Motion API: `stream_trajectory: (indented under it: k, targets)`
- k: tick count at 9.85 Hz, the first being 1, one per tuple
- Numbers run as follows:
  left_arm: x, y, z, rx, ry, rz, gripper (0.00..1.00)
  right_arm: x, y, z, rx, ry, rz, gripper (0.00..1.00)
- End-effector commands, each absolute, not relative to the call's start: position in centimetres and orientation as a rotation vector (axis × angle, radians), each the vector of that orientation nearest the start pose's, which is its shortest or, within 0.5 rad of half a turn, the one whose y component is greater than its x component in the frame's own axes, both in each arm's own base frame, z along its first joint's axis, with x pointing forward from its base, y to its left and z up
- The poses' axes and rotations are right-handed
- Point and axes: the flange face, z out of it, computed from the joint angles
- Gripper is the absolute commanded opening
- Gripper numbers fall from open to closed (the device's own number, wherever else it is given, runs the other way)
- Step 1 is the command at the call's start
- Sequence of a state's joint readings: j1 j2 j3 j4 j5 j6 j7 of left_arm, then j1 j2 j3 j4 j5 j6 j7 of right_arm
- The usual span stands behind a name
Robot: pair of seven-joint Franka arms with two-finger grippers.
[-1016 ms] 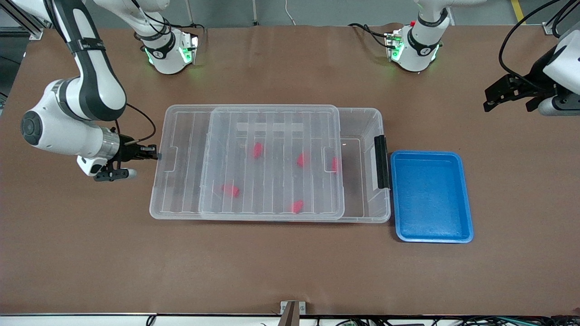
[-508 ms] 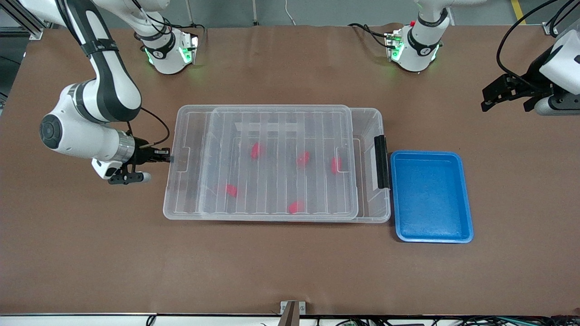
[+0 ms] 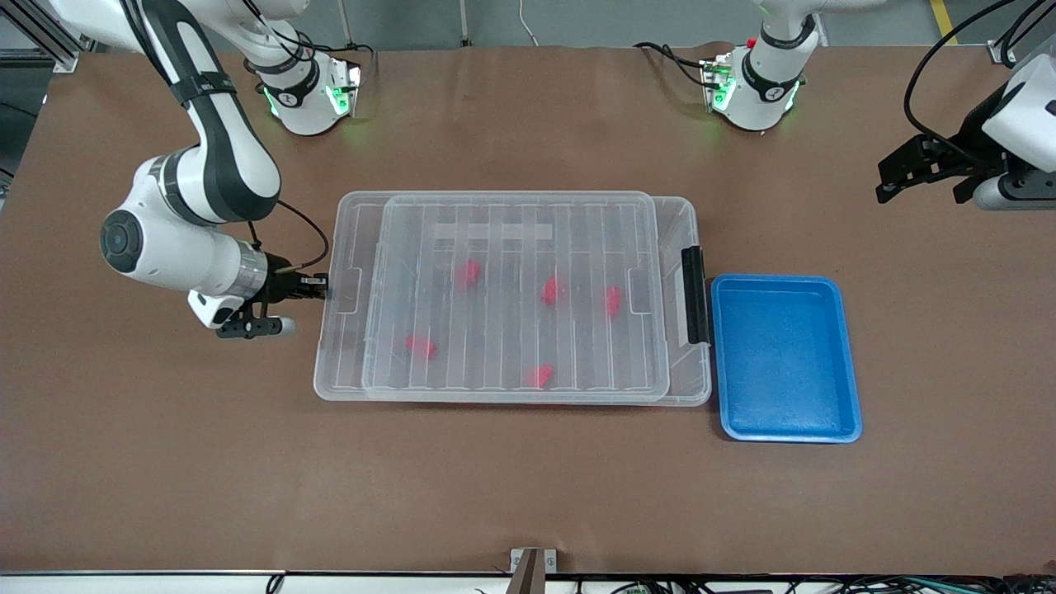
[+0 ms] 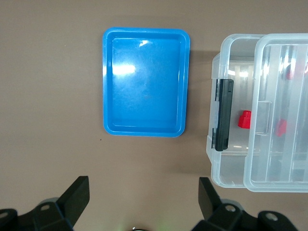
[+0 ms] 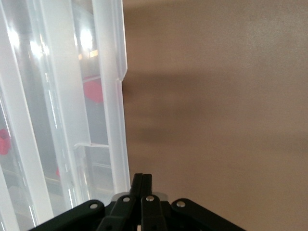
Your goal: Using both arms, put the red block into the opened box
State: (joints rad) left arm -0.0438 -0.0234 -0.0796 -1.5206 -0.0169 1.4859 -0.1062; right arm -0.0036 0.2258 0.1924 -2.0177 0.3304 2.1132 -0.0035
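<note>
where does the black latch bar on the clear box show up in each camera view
Front view: black latch bar on the clear box's short end, right beside the blue tray.
Left wrist view: same latch bar, upright on the box end that faces the blue tray.
Right wrist view: not in it; only the lid's edge shows.
Shared landmark: the ribbed clear lid.

box [image 3: 689,221]: clear glossy plastic | lid [image 3: 516,297]: translucent ribbed plastic | latch bar [image 3: 695,294]: black plastic | blue tray [image 3: 785,358] beside box: glossy smooth plastic | table [image 3: 528,487]: matt brown covering
</note>
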Motion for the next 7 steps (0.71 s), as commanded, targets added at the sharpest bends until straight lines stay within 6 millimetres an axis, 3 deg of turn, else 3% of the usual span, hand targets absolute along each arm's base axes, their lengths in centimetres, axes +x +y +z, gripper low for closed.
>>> stream_trajectory:
  k: [1, 7]
  targets:
    - [53.3, -7.1, 64.1, -3.154, 0.019, 0.064, 1.00, 57.1, 12.8, 33.3, -2.816, 0.028, 0.217, 0.00]
    - [53.3, -7.1, 64.2, -3.154, 0.021, 0.061, 1.00, 57.2, 14.7, 32.8, -2.820, -0.006, 0.193, 0.00]
